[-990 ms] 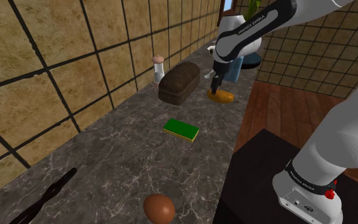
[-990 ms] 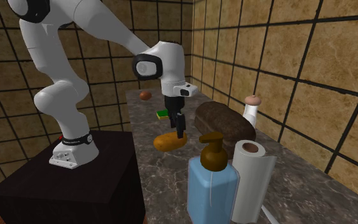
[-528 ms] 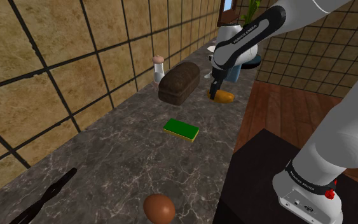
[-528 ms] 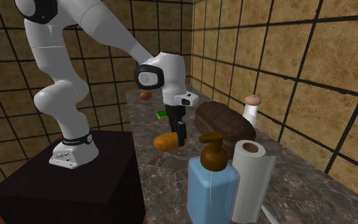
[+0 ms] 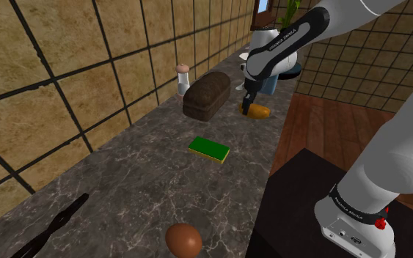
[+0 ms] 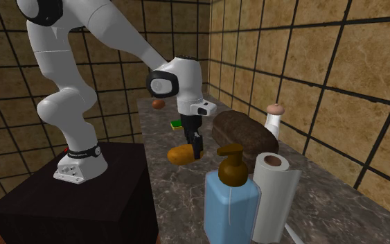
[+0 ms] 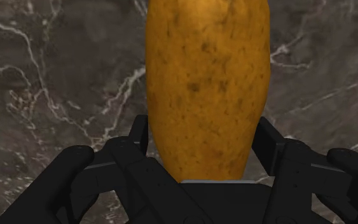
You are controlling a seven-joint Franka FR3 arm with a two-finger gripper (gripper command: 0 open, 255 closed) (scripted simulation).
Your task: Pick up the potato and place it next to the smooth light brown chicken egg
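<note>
The black jaws clasp a long, speckled orange-brown potato [image 7: 206, 89] over the veined dark marble counter [image 7: 56, 83].

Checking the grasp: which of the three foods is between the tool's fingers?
The orange-brown speckled potato, clasped by the tool. The dark brown bread loaf sits beside it, and the smooth brown egg lies far off, both untouched.

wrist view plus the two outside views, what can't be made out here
Potato: far end cut off by the wrist view's edge; the gripper covers part of it in the shoulder view.
Egg: cut by the shoulder view's bottom edge; tiny in the second exterior view.
Shaker: base hidden behind the loaf in the second exterior view.
Black utensil: cut by the shoulder view's lower left edge; kind unclear.
</note>
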